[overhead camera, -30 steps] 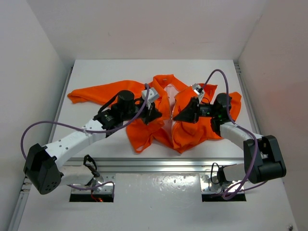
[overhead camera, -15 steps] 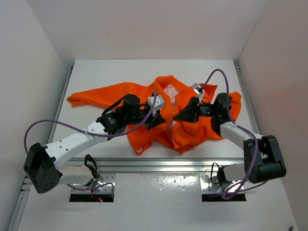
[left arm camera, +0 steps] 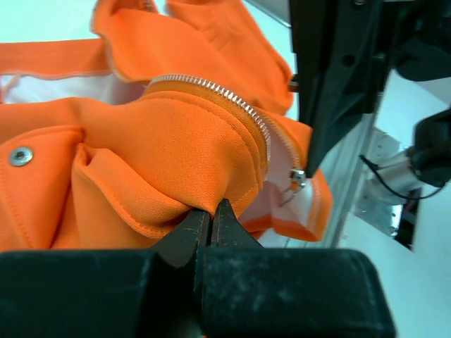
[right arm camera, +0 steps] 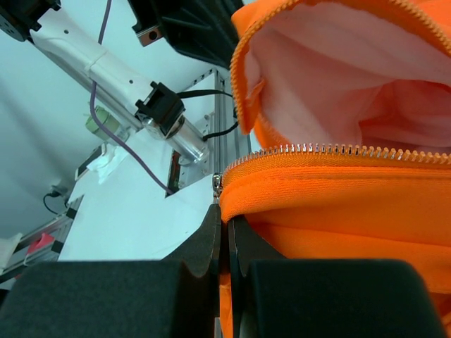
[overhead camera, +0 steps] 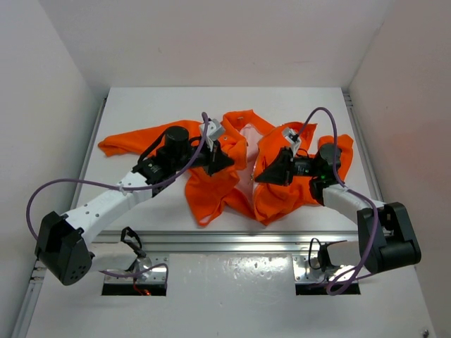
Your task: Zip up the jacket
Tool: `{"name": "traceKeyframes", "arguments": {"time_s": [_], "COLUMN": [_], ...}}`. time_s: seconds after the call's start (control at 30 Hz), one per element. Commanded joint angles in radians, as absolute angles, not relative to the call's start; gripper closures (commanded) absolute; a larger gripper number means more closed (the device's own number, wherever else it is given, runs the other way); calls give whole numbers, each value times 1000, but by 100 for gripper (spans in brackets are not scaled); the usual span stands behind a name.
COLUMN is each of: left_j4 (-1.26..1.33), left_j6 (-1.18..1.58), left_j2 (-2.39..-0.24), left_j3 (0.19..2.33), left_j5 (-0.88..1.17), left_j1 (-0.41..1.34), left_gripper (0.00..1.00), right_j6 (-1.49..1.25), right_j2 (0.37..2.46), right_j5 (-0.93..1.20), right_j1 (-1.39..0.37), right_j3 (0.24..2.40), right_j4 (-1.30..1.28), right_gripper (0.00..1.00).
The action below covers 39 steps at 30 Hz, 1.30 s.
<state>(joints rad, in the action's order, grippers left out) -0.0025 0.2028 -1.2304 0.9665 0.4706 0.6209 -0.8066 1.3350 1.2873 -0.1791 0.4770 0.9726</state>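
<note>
The orange jacket [overhead camera: 211, 184] lies open on the white table, its pale lining [overhead camera: 248, 141] showing along the front. My left gripper [overhead camera: 227, 161] is shut on a fold of the left front panel [left arm camera: 162, 148] beside the zipper teeth [left arm camera: 211, 91]. My right gripper [overhead camera: 259, 175] is shut on the right front panel's edge [right arm camera: 338, 190] just under its zipper teeth [right arm camera: 331, 149]. A small metal zipper piece [right arm camera: 218, 184] shows at the right gripper's tips. The two front edges are held apart, and a zipper pull [left arm camera: 299, 177] hangs at the right panel's edge.
One sleeve [overhead camera: 134, 137] stretches to the far left of the table. An aluminium rail [overhead camera: 232, 239] runs along the table's near edge. White walls enclose the table on the left, back and right. The right arm's black links [left arm camera: 338, 70] stand close behind the jacket in the left wrist view.
My left gripper has pulled back up and to the left with its jacket fold, after reaching toward the centre half a second ago. The right gripper has shifted slightly toward the table's near edge.
</note>
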Motion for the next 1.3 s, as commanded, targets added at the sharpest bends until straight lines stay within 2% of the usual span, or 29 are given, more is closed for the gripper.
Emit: {"name": "traceKeyframes", "arguments": {"time_s": [0.0,0.33,0.8,1.27], "left_j4": [81,72,72,-14], "left_j6": [249,249,258,150], "left_j2": [-1238,-1247,-1256,-1255], "left_j3": [1014,1014,1014,1023], "left_j5": [571,571,571,552], "left_j1": [621,664,664,684], "left_gripper": [100,100,100,100], "right_j6": [-810,-831,-831,-779], "right_j2": [1312,1354,1355,1356], "right_j5": [1299,1273,1278,1307], "right_j1": [-181,-186,-195,-195], "right_j3": [492,560,540,551], "right_j4": [1071,1088,1095,1045], "right_gripper": [100,100,100,100]}}
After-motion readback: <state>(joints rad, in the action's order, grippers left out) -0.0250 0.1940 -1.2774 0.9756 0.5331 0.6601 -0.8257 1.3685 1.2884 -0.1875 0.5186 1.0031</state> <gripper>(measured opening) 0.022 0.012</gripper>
